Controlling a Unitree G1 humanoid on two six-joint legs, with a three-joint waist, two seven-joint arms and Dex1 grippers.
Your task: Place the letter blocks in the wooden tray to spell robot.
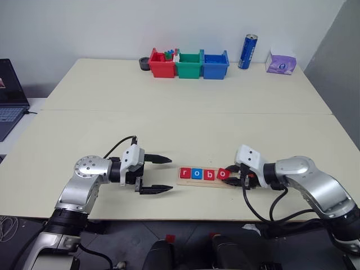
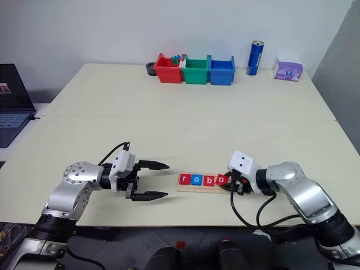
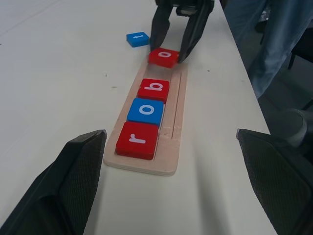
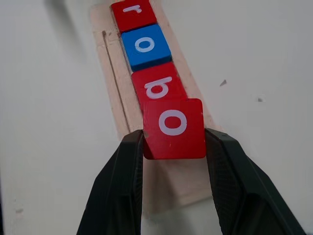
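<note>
The wooden tray (image 1: pixel 203 183) lies near the table's front edge between my grippers. In it sit a red r (image 1: pixel 185 173), a blue o (image 1: pixel 197 174) and a red b (image 1: pixel 209 175) in a row. My right gripper (image 4: pixel 173 138) is shut on a red o block (image 4: pixel 173 127), holding it over the tray just past the b; whether it rests in the groove I cannot tell. A blue t block (image 3: pixel 137 38) lies on the table beyond the tray's end. My left gripper (image 1: pixel 170 174) stands open and empty, just left of the tray.
Red (image 1: pixel 162 66), green (image 1: pixel 189 66) and blue (image 1: pixel 215 66) bins stand at the table's far edge, with a blue can (image 1: pixel 247 52) and a purple tissue pack (image 1: pixel 280 63) to their right. A laptop (image 1: pixel 8 95) sits far left. A person's legs (image 3: pixel 274 39) stand beside the table.
</note>
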